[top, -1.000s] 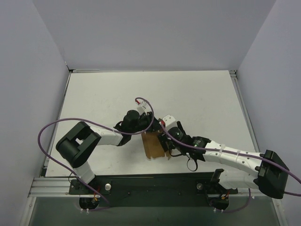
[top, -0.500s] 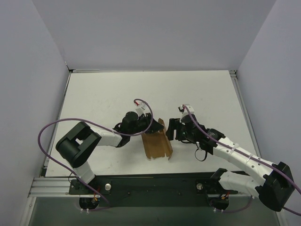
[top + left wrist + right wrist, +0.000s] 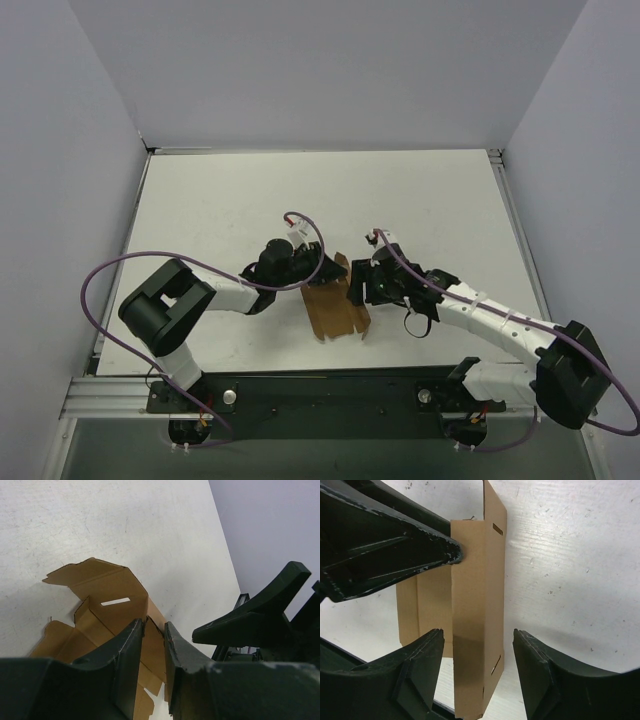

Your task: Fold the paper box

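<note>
Right arm swings back in: half a second ago its gripper sat just to the right of the cardboard, and now the right gripper (image 3: 358, 286) is up against the box's right side. The paper box (image 3: 330, 312), brown card partly folded, lies around the middle of the bench (image 3: 220, 200), a little toward the near edge, between the two arms. Its right-hand panel stands up off the flat part, with narrow slots cut in it. From the right wrist view, that raised panel sits between the fingers (image 3: 420, 670), which are spread apart with a sliver of gap on each side, so no contact that I can see. Over on the other side, the left gripper (image 3: 322, 270) is pinched tight on a raised wall at the box's far end, the card edge squeezed between its two fingers (image 3: 127, 652).
</note>
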Robot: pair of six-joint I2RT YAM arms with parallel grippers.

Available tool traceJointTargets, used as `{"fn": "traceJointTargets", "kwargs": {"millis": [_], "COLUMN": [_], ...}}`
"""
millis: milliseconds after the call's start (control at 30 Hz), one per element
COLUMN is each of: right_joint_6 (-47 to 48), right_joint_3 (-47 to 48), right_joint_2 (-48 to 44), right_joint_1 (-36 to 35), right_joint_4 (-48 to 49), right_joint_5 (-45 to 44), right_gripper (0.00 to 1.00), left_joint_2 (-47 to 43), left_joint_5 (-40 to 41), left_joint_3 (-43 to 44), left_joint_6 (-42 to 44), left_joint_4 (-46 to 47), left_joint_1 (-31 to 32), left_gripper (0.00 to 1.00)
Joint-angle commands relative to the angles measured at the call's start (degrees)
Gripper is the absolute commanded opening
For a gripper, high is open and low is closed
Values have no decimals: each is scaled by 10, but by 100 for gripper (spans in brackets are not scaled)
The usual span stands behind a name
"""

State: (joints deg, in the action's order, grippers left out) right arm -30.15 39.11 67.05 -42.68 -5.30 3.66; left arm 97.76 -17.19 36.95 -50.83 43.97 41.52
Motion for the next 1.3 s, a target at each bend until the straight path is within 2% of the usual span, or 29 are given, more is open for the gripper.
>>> {"fn": "traceJointTargets", "kwargs": {"millis": [0, 567, 767, 1000, 1133, 1167, 1267], "right_joint_6": [9, 41, 74, 119, 132, 137, 146], "right_joint_3": [-3, 10, 16, 27, 27, 27, 28], "right_joint_2": [21, 68, 74, 87, 86, 86, 85], "right_joint_1": [4, 2, -12, -38, -41, -41, -41], "right_joint_4": [14, 27, 25, 7, 1, -1, -5], "right_joint_5": [8, -5, -26, -55, -52, -51, -41], "right_gripper": [57, 50, 45, 34, 30, 29, 26], "left_joint_2": [8, 9, 9, 6, -7, -12, -49], "left_joint_5": [1, 1, -5, -17, -26, -27, -35], "left_joint_3": [-19, -36, -38, -42, -43, -44, -62], "left_joint_6": [20, 31, 28, 21, 25, 26, 35], "left_joint_4": [-39, -26, -14, 13, 16, 16, 21], "left_joint_1": [1, 1, 1, 1, -5, -9, -24], "left_gripper": [33, 33, 33, 34, 45, 53, 62]}}
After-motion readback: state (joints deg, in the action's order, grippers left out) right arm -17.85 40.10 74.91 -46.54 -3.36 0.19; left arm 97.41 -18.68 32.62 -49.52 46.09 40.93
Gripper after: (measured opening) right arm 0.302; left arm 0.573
